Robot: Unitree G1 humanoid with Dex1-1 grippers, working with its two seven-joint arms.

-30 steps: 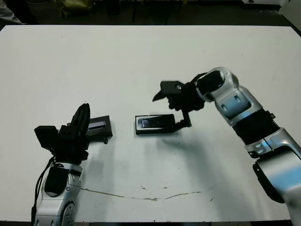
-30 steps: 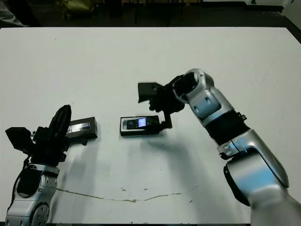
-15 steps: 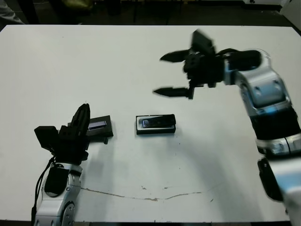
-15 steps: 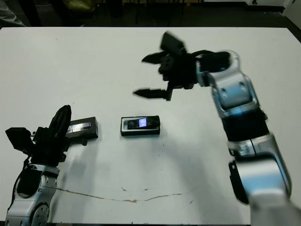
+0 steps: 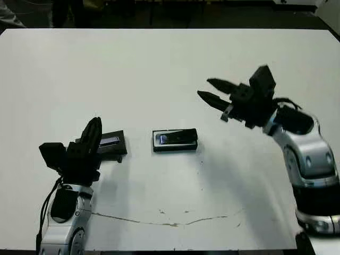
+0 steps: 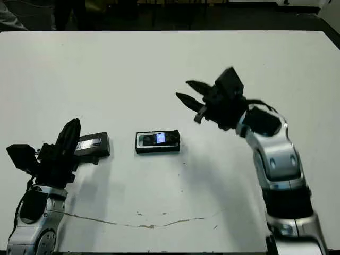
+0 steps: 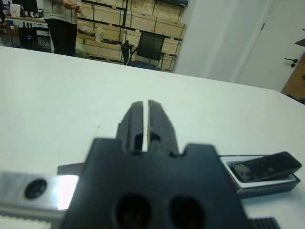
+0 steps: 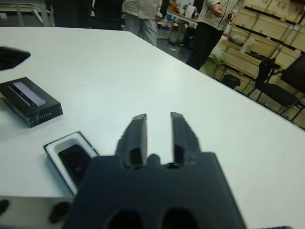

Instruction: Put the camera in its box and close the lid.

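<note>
Lid [image 5: 104, 144], long axis across the tabletop, lies just beside the pressed-together left gripper [image 5: 93, 130]; nearly closed right gripper [image 5: 212, 91] hangs far off.

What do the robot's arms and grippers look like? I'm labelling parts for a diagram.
Both arms have glossy silver-grey shells with black joint sections. The right gripper and the left gripper each have a boxy matte-black body and two tapered black fingers. A black cable loops beside the left forearm.
</note>
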